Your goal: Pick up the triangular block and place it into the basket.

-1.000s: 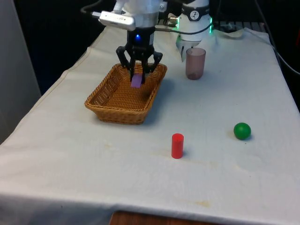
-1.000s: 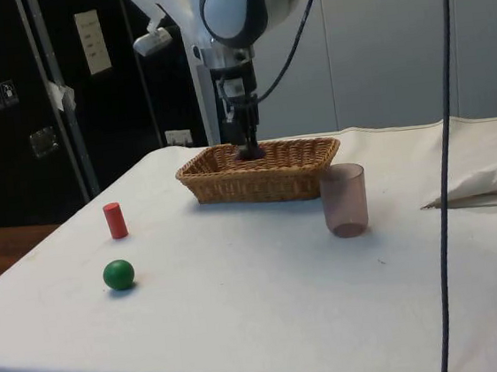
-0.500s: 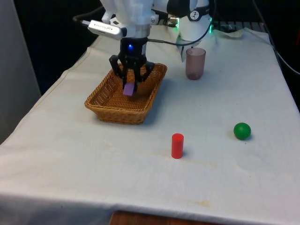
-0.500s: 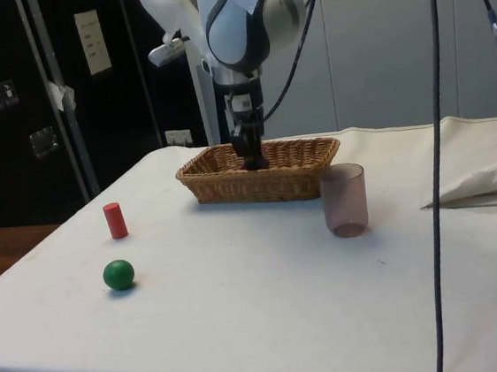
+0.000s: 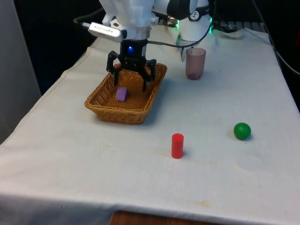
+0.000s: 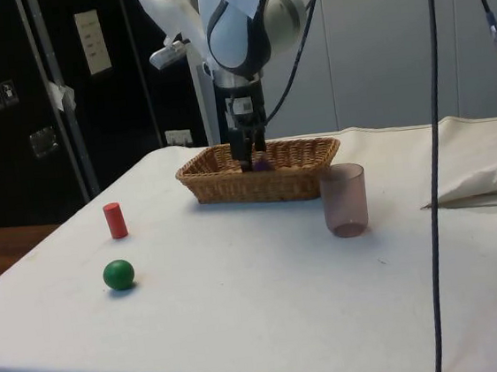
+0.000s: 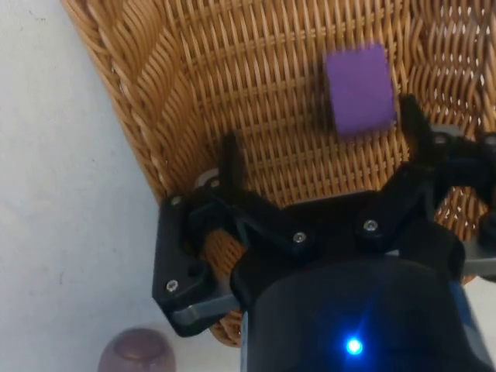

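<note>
gripper (image 5: 129, 79) hovering over the basket (image 5: 105, 108), fingers spread wide, holding nothing | purple block (image 5: 121, 93) lying inside | red cylinder (image 5: 177, 146) sitting at the basket's 5 o'clock

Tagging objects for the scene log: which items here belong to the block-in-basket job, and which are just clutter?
Job:
- purple block, lying in the basket, free of the fingers
- wicker basket
- gripper, open above the basket

Clutter:
- red cylinder, upright on the cloth
- green ball
- translucent purple cup, upright beside the basket
</note>
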Controlling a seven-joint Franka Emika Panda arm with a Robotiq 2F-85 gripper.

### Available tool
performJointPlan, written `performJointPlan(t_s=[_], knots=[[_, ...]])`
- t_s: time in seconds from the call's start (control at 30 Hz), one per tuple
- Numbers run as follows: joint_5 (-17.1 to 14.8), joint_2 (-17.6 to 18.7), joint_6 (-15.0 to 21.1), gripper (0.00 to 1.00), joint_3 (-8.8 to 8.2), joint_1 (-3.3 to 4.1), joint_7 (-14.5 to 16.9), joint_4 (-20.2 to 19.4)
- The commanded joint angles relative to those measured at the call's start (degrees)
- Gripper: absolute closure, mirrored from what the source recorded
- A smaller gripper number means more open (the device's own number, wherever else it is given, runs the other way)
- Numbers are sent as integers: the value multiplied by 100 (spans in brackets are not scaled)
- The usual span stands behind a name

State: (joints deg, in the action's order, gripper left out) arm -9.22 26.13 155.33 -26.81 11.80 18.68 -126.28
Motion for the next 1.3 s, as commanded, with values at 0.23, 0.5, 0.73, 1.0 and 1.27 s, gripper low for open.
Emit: performJointPlan(t_s=[0.23,0.5,0.73,1.0,1.27], knots=[[0,-17,0,0,-6,0,0,17],[143,-424,-275,0,-126,80,-74,-23],[132,-716,-487,0,-80,40,-11,-6],[252,-1089,-768,0,-92,40,-52,6],[493,-1455,-1129,0,-132,80,-195,80]])
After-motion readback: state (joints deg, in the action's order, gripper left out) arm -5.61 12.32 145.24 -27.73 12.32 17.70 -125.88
